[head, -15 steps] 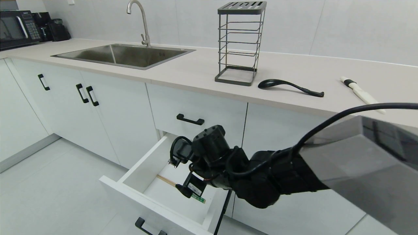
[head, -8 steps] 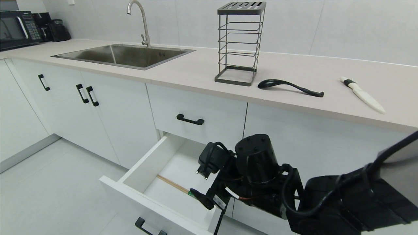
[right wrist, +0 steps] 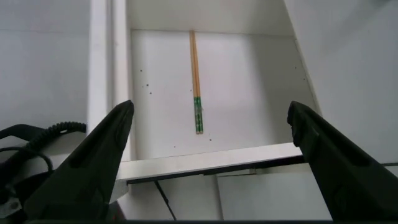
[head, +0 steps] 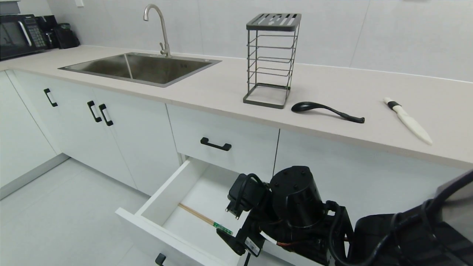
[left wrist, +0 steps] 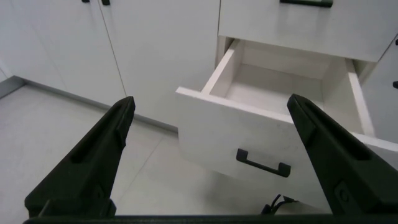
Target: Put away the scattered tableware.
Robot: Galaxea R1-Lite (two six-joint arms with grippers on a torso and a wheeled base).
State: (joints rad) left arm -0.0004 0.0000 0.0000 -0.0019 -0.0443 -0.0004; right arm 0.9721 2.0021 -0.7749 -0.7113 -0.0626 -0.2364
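A pair of wooden chopsticks (head: 205, 218) with green ends lies on the floor of the open white drawer (head: 165, 186) under the counter. My right gripper (head: 236, 242) hangs at the drawer's right front corner, clear of the chopsticks. In the right wrist view this gripper (right wrist: 208, 165) is open and holds nothing, with the chopsticks (right wrist: 196, 81) beyond it in the drawer (right wrist: 249, 93). My left gripper (left wrist: 208, 168) is open and holds nothing, out in front of the drawer (left wrist: 224, 130). On the counter lie a black ladle (head: 325, 111) and a white knife (head: 406, 120).
A dark wire rack (head: 271, 59) stands on the counter (head: 221, 92) just left of the ladle. The sink (head: 140, 66) with its tap is at the left, a microwave (head: 16, 35) at the far left. A shut drawer (head: 221, 136) sits above the open one.
My right gripper has drawn back out of the drawer towards the right, leaving the chopsticks lying inside. The head camera has tilted, so the whole picture sits lower.
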